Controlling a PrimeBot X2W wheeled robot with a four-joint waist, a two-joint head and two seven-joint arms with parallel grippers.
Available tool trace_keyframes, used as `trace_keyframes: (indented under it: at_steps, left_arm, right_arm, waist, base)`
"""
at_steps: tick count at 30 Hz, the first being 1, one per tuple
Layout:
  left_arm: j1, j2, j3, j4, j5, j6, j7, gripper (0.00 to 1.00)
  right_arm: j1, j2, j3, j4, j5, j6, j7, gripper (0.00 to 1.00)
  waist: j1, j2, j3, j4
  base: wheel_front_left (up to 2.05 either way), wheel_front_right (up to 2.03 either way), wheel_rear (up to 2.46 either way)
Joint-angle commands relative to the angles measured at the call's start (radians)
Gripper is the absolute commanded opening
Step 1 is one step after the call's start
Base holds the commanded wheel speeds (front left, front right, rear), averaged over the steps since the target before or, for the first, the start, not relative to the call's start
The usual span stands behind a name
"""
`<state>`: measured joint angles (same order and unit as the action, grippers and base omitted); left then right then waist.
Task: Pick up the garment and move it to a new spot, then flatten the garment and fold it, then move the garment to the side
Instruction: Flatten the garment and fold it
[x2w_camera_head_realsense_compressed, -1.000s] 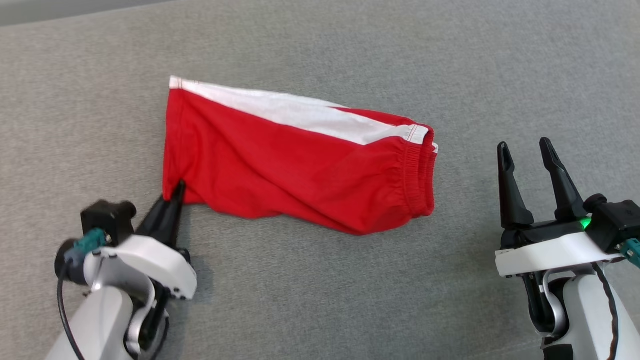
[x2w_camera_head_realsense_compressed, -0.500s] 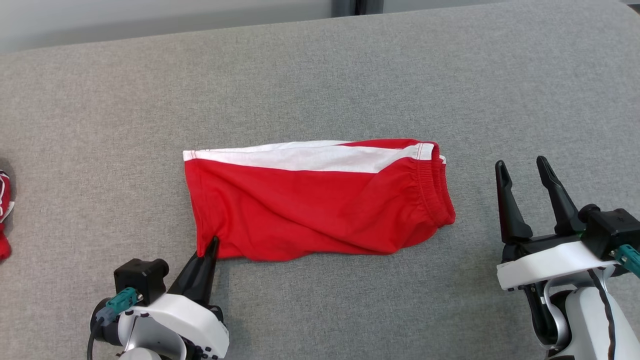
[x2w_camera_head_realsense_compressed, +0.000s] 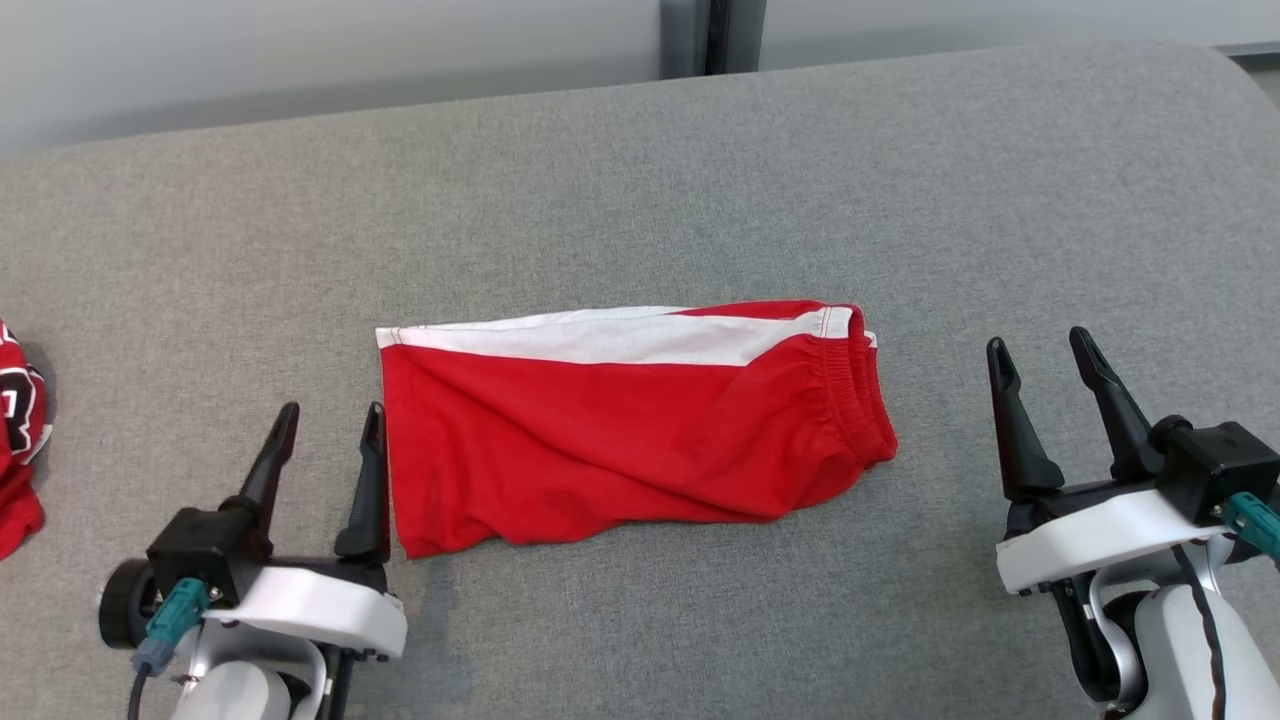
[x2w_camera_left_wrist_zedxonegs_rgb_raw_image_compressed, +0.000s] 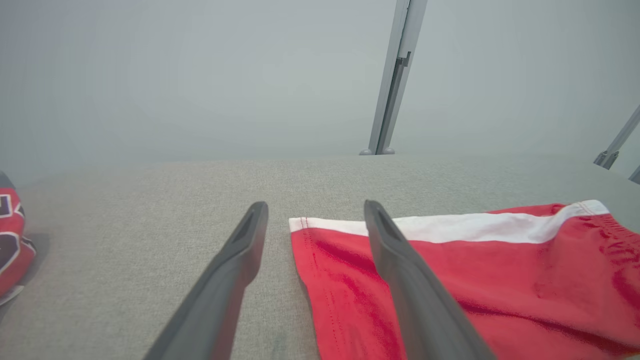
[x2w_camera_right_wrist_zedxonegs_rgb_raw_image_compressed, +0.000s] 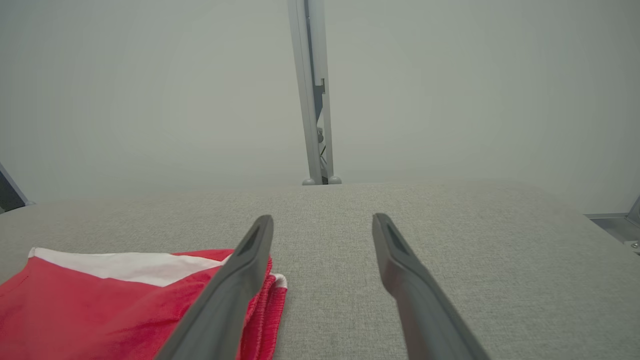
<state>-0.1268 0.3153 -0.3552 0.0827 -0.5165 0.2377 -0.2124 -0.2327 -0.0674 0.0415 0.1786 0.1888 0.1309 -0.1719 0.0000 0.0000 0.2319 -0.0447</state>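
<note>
1. work surface (x2w_camera_head_realsense_compressed: 640, 180): flat top covered in grey woven fabric, fine even weave; far edge rounded, curving away at 1 o'clock in the head view

2. wall (x2w_camera_head_realsense_compressed: 300, 60): plain pale grey, behind the far edge from 10 to 2 o'clock

3. post (x2w_camera_head_realsense_compressed: 710, 35): grey metal, upright at 12 o'clock; the wrist views show its base just behind the far edge

4. strut (x2w_camera_left_wrist_zedxonegs_rgb_raw_image_compressed: 617, 145): grey metal, slanted, at 3 o'clock in the left wrist view

5. garment (x2w_camera_head_realsense_compressed: 620, 440): red shorts with a white band, lying as an oblong at the centre of the surface; hem toward 9 o'clock, elastic waistband toward 3, white band along the side toward 12, near edge wrinkled; in neither grip

6. left gripper (x2w_camera_head_realsense_compressed: 332, 410): at 8 o'clock, jaws spread wide, empty, fingers pointing to 12; its inner finger just beside the hem, contact not discernible

7. right gripper (x2w_camera_head_realsense_compressed: 1038, 340): at 4 o'clock, jaws spread wide, empty, near the waistband but apart from it

8. second garment (x2w_camera_head_realsense_compressed: 15, 440): red with dark and white markings, at 9 o'clock, cut off by the picture's edge
</note>
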Motion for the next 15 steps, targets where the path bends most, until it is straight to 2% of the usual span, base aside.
trace_keyframes:
  at_steps: [1,11,15]
  left_arm:
    - [-0.023,0.012,0.008,-0.001,0.023,0.01,-0.013,1.0]
    - [-0.026,0.057,0.047,-0.002,0.074,0.059,-0.026,1.0]
    - [-0.012,0.067,0.057,-0.006,0.062,0.061,-0.026,1.0]
  right_arm:
    - [0.014,-0.005,-0.002,-0.001,-0.001,0.0,0.008,1.0]
    - [0.028,-0.003,0.008,0.003,-0.04,0.0,0.028,1.0]
    - [0.029,0.0,0.011,0.004,-0.045,0.0,0.03,1.0]
  waist:
    - [0.0,0.0,-0.011,0.001]
    - [0.0,0.0,-0.052,-0.004]
    - [0.0,0.0,-0.053,0.0]
  base:
    - [0.0,0.0,0.0]
    - [0.0,0.0,0.0]
    - [0.0,0.0,0.0]
